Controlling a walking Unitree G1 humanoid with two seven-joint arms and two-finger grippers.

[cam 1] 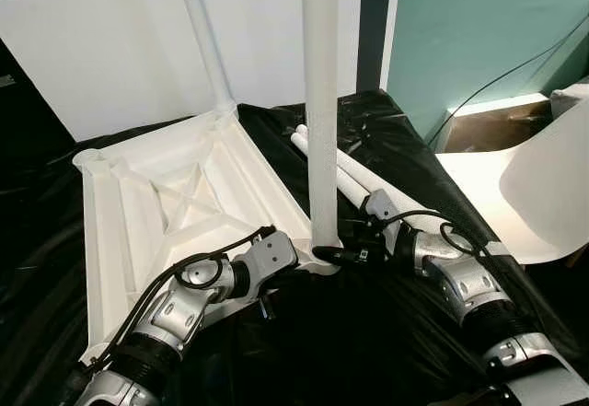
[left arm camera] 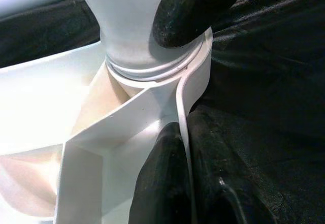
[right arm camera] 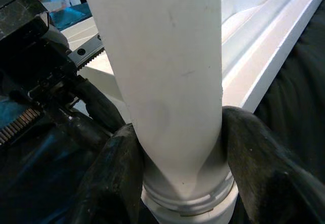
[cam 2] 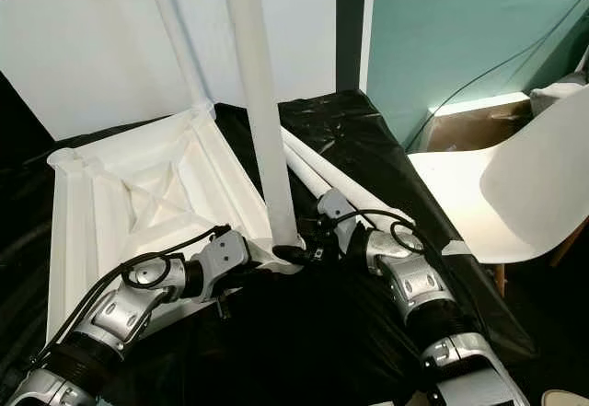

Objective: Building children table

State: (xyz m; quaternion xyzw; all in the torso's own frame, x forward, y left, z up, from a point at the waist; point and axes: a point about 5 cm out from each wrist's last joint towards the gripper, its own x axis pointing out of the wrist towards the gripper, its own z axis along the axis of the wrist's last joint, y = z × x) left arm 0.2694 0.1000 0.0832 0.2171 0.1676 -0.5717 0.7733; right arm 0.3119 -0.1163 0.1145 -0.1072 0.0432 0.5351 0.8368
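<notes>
Right wrist view shows the right hand [right arm camera: 180,168] with its two black fingers [right arm camera: 114,178] pressed on both sides of the white table leg [right arm camera: 162,71], just above the threaded ring at the leg's lower end. This leg stands almost upright, so its long axis goes straight up from the corner socket [cam 1: 324,249] of the upside-down table top [cam 1: 175,203], which lies on black plastic sheeting [cam 1: 368,332]. In the left eye view the right hand comes to the leg from the robot's right side, low, at the height of the socket.

The left hand [cam 1: 294,254] comes from the other side. In the left wrist view one of its fingers [left arm camera: 167,183] lies along the rim wall of the table top right beside the socket; I think it pinches this wall to keep the top from turning, but how tight it is I cannot tell for sure.

A second leg [cam 1: 204,38] already stands in the far corner, and two loose legs [cam 1: 354,180] lie on the sheeting just behind the right hand. A white chair [cam 2: 515,194] stands to the right.

The coming move depends on the upright axis: the right hand is the one on the leg and must twist around this axis while the left one holds the top
</notes>
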